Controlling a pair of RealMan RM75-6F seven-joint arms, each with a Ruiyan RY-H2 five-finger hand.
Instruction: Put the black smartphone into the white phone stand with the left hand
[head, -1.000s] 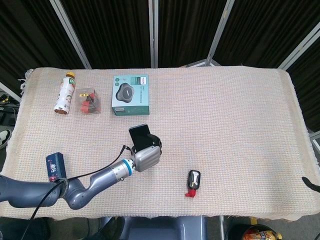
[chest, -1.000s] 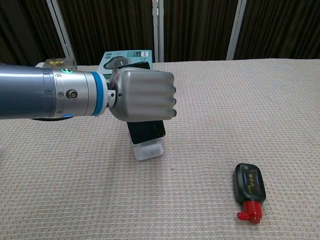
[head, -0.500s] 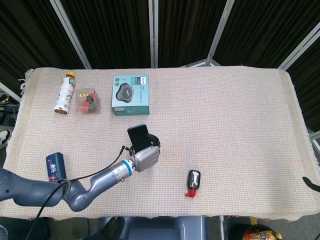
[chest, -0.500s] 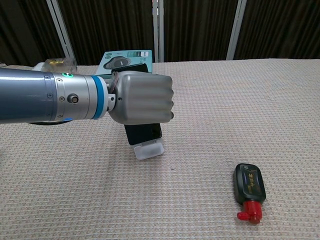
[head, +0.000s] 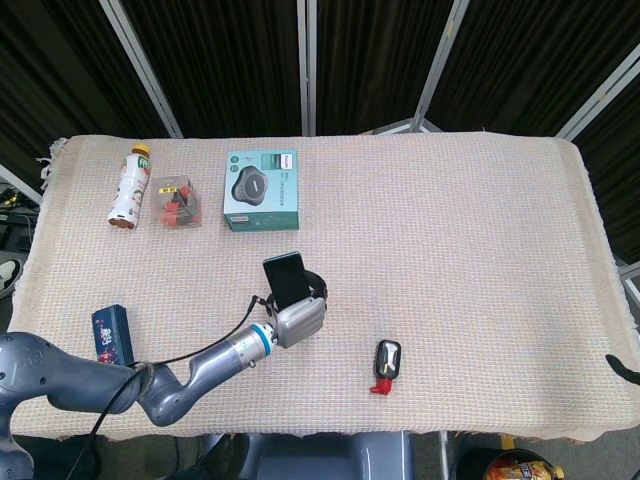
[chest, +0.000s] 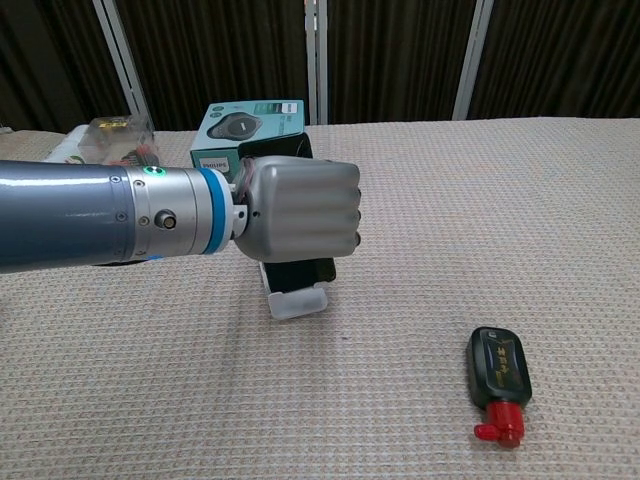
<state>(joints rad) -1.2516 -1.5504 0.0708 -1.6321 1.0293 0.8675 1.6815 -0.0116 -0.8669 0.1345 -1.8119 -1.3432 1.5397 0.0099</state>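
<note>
Across the beige woven-cloth tabletop (head: 450, 230), the left grey metal arm (head: 150, 385) reached in from the near left edge toward the centre. Its silver robot hand (head: 298, 318) was clenched around the black rectangular smartphone (head: 284, 277), with the fingers (chest: 330, 210) curled over the phone's face in the chest view. The smartphone stood upright and slightly tilted, its lower edge seated in the small white plastic phone stand (chest: 296, 300) directly below the robot hand; in the head view the stand was hidden by the robot hand. Whether the phone rested fully in the stand's groove could not be determined.

At the far left-centre of the tabletop lay a teal cardboard speaker box (head: 261, 190). Left of it, near the far left corner, lay a white-and-green plastic drink bottle with an orange cap (head: 129, 187), and between the two sat a clear packet of red items (head: 178, 201). A dark blue rectangular packet (head: 110, 333) lay near the left edge, beside the arm. A small black flask-shaped object with a red cap (chest: 498, 382) lay near the front edge, well apart to the right of the stand.

Only a black finger of the right robot hand was visible, at the right edge of the head view.
</note>
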